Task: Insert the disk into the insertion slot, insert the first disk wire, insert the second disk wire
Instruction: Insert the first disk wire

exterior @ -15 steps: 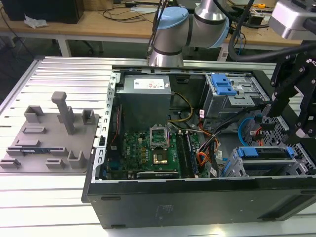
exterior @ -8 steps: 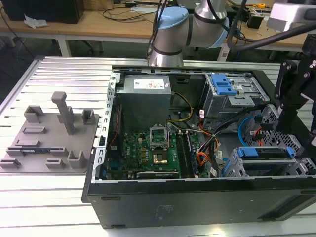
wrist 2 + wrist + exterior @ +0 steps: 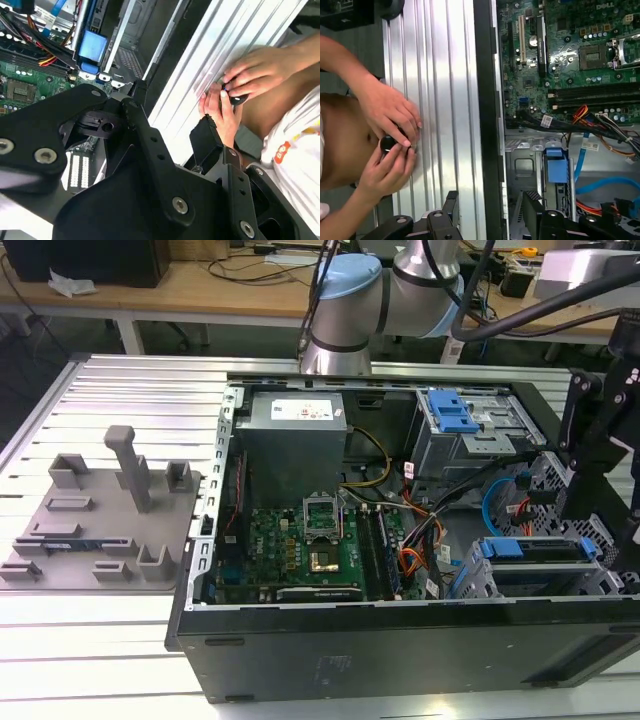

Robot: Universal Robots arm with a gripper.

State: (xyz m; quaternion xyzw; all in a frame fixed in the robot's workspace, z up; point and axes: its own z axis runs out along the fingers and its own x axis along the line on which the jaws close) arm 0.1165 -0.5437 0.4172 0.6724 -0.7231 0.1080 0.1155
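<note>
Currently claw (image 3: 491, 200) open, empty, above case (image 3: 485, 100) edge, nr a person's hands (image 3: 390, 145). Disk (image 3: 535, 548) appears seated in insertion slot (image 3: 478, 580), exterior view's right. Est.: rigid, dense, shock-sensitive; grip blue carrier rails, not label face.

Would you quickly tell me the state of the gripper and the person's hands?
Gripper: open, holding nothing.
Person's hands: holding a small dark object.
</note>
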